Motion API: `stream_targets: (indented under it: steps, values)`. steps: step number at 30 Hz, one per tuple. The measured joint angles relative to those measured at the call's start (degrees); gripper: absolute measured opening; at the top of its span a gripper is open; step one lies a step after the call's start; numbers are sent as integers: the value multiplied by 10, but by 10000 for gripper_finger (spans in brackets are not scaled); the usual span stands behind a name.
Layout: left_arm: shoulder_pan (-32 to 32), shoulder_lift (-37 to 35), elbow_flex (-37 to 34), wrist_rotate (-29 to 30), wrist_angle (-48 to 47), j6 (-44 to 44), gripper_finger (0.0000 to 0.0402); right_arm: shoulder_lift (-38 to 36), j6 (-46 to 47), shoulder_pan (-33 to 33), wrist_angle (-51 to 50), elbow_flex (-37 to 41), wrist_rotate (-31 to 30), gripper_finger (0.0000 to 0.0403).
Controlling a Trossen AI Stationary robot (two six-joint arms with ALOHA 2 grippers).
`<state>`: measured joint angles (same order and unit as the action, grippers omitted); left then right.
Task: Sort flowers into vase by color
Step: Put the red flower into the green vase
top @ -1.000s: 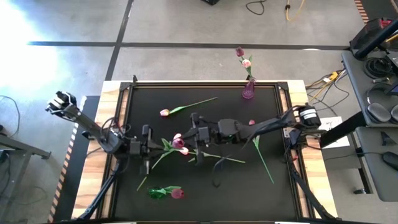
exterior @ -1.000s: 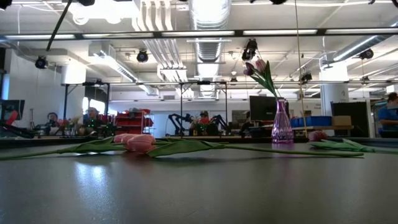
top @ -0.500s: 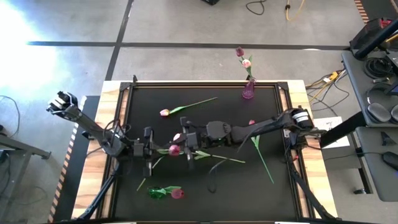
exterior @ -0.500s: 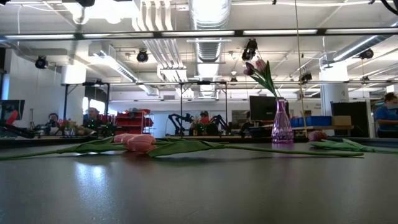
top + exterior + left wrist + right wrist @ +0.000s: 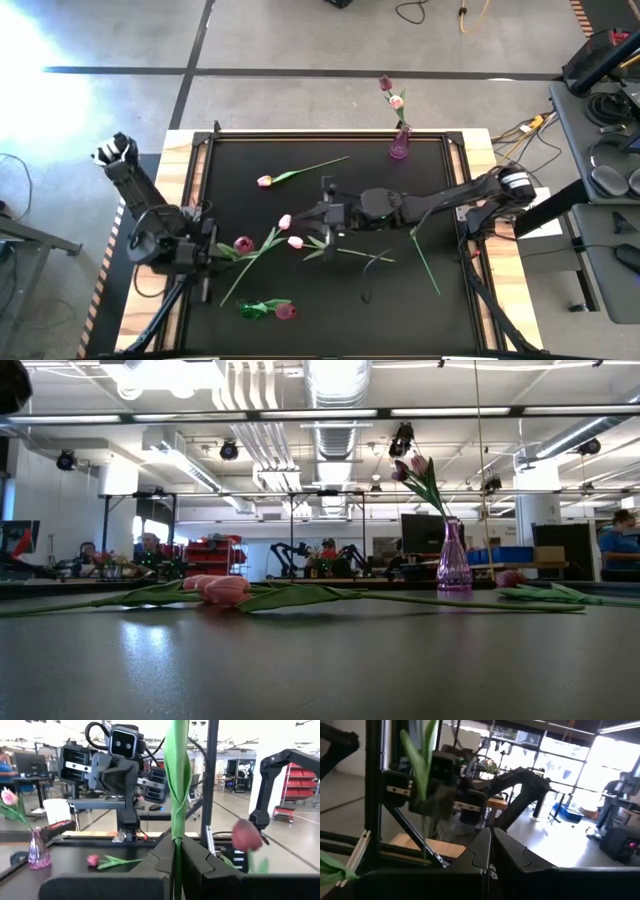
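Magenta tulip (image 5: 243,244) pulled leftward in left end effector (image 5: 205,254); right end effector (image 5: 326,214) retreated.

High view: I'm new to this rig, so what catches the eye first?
The left gripper at the mat's left edge, shut on a magenta tulip by its stem. Then the right gripper, shut mid-table above loose tulips, and the purple vase with two flowers at the far edge.

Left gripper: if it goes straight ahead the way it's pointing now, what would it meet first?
Probably the right gripper, which faces the left gripper head-on across the table, though depth is unclear. Its held magenta tulip would arrive first.
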<state>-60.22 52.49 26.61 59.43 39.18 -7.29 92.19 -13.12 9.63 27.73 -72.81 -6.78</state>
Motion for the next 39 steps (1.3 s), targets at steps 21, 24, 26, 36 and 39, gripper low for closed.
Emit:
stream_targets:
  steps: [21, 24, 26, 36, 39]
  values:
    - [-19, 183, 0, -50, 280, 5, 0, -67, 22, -2, 90, 125, -41, 13]
    - [-18, 211, 0, -72, 319, 7, 0, -67, 21, -2, 90, 126, -47, 13]
    - [-19, 227, 0, -88, 349, -1, 0, -67, 20, -2, 90, 125, -53, 13]
    - [-18, 272, 0, -91, 393, -46, 0, -67, 16, -2, 91, 125, -53, 13]
    - [-18, 279, 0, -91, 397, -56, 0, -67, 16, -2, 90, 125, -53, 13]
